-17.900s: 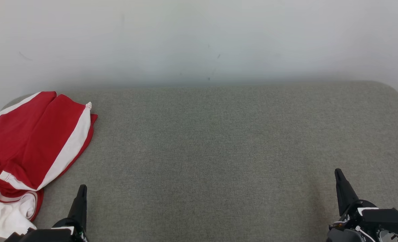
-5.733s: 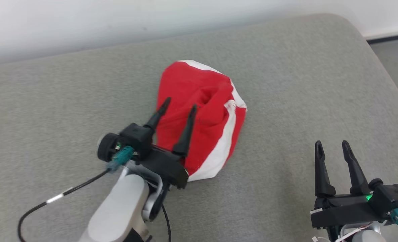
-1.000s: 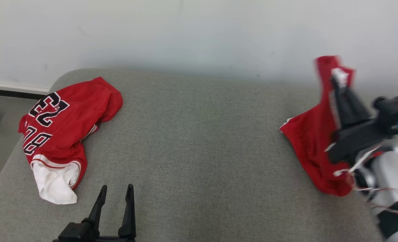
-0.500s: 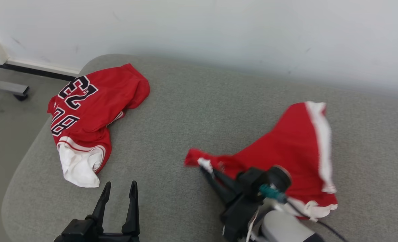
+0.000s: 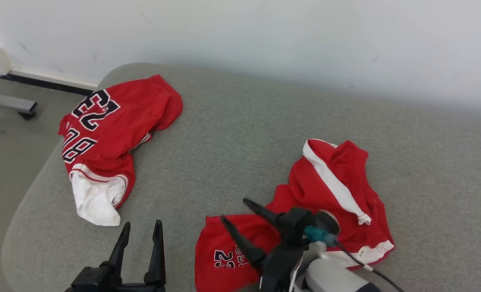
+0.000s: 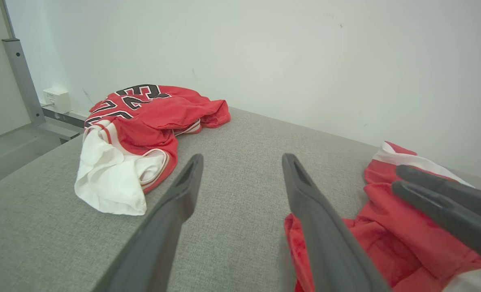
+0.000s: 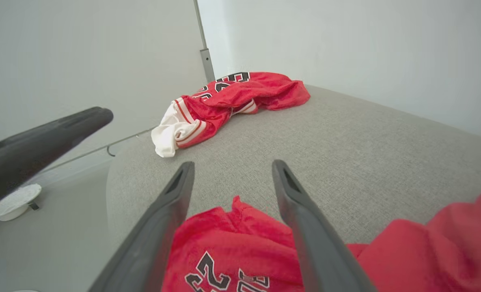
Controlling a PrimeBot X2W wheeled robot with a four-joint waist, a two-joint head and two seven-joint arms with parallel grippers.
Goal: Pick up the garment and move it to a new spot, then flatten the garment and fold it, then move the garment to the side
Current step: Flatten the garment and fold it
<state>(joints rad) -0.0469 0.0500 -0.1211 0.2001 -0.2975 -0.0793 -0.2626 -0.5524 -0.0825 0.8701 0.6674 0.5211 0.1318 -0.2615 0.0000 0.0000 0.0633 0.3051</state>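
The garment (image 5: 329, 190), red shorts with a white side stripe and a number print, lies crumpled on the grey cushion (image 5: 240, 134) at lower centre-right. My right gripper (image 5: 235, 210) hovers over its near-left corner, open, fingers pointing up-left with nothing between them. In the right wrist view the right gripper (image 7: 233, 164) spreads just above the garment (image 7: 232, 243). My left gripper (image 5: 142, 224) stands open at the lower left, apart from the cloth. The left wrist view has the left gripper (image 6: 243, 158) over bare cushion, with the garment (image 6: 386, 227) at its right.
A second red jersey (image 5: 110, 117) with black numbers and a white lining lies at the cushion's far left corner. Beyond the cushion's left edge is floor with a metal frame foot (image 5: 13, 105). A white wall runs along the back.
My right gripper has opened and let go of the garment, which dropped from a stretched shape into a crumpled heap. The left gripper had already moved a little sideways and opened.
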